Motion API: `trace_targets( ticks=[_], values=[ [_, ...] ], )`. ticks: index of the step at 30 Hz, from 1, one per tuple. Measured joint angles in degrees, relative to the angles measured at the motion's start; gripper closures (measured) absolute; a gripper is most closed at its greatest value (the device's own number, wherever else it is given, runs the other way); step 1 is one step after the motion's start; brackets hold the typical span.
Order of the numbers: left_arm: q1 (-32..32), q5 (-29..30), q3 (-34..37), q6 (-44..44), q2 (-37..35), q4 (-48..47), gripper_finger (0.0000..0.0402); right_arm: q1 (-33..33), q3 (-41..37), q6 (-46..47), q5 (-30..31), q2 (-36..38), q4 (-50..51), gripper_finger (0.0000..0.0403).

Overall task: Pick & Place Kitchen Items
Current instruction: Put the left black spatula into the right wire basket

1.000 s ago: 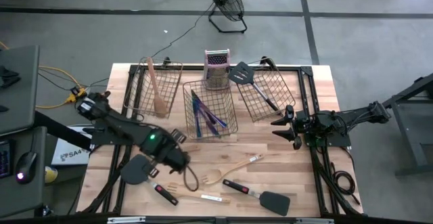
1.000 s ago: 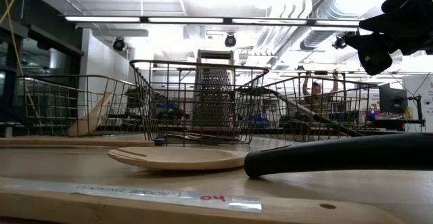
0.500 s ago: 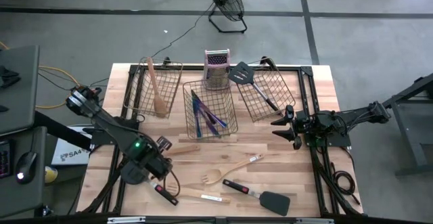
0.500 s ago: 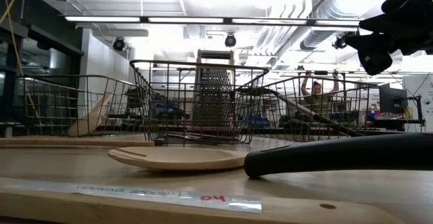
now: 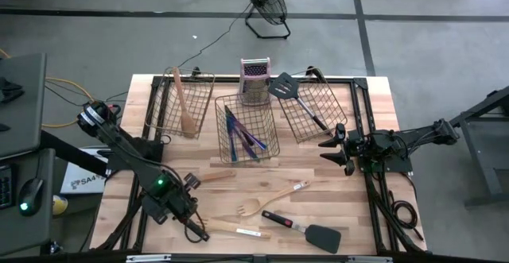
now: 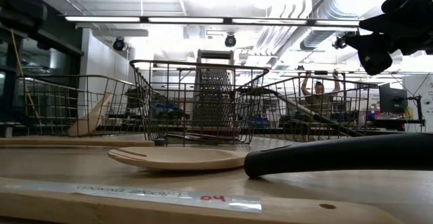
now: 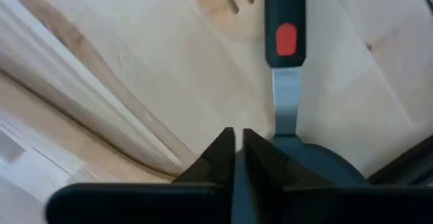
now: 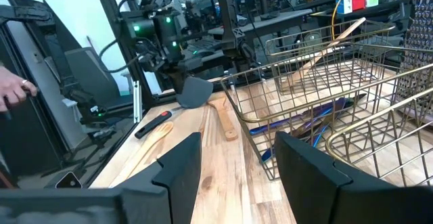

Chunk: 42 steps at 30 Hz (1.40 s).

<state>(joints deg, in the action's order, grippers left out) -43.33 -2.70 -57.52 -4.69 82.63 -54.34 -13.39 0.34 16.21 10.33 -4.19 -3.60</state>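
The left gripper (image 5: 176, 207), near the table's (image 5: 374, 120) front-left corner, hovers over a black spatula (image 7: 287, 82). The left basket (image 5: 180, 102) holds a wooden spoon (image 5: 184, 104), the middle basket (image 5: 246, 128) purple-blue cutlery (image 5: 241, 137), the right basket (image 5: 312, 108) another spatula (image 5: 293, 93). The right gripper (image 5: 334, 145) stands open by the right edge.

Grey concrete floor (image 5: 445, 25) — black fan (image 5: 265, 1) — ceiling striplights (image 6: 203, 19).

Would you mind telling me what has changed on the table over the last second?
The left gripper moved down and a short way toward the table's front edge, ending above the black spatula with the red and black handle; its fingers look shut and no grip is clear. The right gripper stayed open at the right edge. The baskets, grater and wooden fork have not moved.
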Motion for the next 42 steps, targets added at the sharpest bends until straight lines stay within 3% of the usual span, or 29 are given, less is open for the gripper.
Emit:
trace_targets(
  ticks=[7,11,17,31,42],
  values=[
    [0.04,-2.47,2.53,-3.10,0.00,0.94,0.0275,0.00,0.02,0.01,-0.02,0.00,0.00,0.0223],
    [0.04,-3.87,3.45,-3.12,0.00,3.31,0.0241,0.00,0.00,0.01,-0.02,0.00,0.00,0.0223],
    [-1.95,-4.80,5.74,-3.02,0.60,9.62,0.0231,0.00,0.01,0.01,0.00,0.00,0.00,0.0223],
    [-4.35,-4.71,6.67,-3.32,2.41,13.23,0.0228,0.00,0.00,0.02,-0.02,0.00,0.00,0.0223],
    [-4.33,-7.42,6.67,-3.34,4.76,15.84,0.0158,0.00,0.01,0.02,-0.02,0.00,0.02,0.0223]
  ],
)
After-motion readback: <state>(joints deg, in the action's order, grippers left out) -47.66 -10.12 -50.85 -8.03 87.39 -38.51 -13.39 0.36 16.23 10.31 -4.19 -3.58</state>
